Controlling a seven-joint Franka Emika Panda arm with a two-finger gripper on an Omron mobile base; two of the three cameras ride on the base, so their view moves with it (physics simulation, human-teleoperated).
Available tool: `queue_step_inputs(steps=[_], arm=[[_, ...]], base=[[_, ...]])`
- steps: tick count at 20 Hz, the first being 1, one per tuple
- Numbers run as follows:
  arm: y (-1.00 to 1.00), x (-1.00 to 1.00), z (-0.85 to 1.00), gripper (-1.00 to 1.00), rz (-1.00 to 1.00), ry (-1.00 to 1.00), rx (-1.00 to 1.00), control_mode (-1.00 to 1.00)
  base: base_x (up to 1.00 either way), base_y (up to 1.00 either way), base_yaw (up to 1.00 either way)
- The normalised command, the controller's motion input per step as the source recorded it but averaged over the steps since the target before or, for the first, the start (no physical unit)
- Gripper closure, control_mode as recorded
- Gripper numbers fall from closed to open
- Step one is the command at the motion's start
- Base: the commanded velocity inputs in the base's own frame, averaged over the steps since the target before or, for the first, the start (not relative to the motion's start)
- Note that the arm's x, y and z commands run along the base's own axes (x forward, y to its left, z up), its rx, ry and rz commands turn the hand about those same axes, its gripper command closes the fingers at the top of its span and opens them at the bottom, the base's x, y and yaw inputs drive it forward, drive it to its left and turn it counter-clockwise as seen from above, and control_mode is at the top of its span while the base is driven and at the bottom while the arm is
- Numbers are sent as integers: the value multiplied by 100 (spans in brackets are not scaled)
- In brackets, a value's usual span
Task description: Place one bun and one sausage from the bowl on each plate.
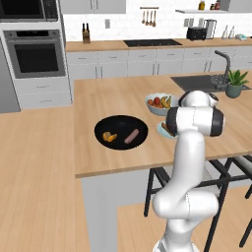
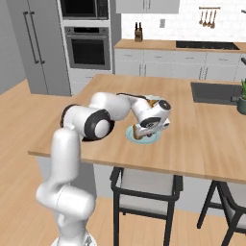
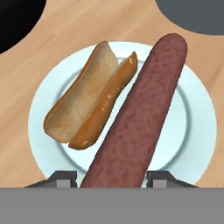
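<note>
Gripping sausage (image 3: 140,113), tool (image 3: 112,177) half-open, above plate (image 3: 199,122)

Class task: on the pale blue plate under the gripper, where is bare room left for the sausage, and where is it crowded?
The pale blue plate is bare on the side beyond the sausage, away from the bun. The bun crowds the other half. The gripper holds the sausage over the middle.

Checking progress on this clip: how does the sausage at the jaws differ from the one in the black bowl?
The sausage sits between the jaws over the pale blue plate, next to a split bun; the other sausage lies loose in the black bowl. The first is already above a plate; the second is not yet moved and has an orange bun beside it. Both are reddish-brown cylinders with rounded ends.
</note>
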Motion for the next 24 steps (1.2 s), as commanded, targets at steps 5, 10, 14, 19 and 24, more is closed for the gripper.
queue_step_inputs(steps=[5,10,14,19,24], arm=[[0,28,-22,100,3,9,0,-100],[-1,18,-28,100,3,5,0,-100],[-8,6,-29,100,6,7,0,-100],[-6,0,-14,100,5,7,0,-100],[0,0,0,100,0,0,0,-100]], base=[[0,0,0],[0,0,0],[0,0,0],[0,0,0],[0,0,0]])
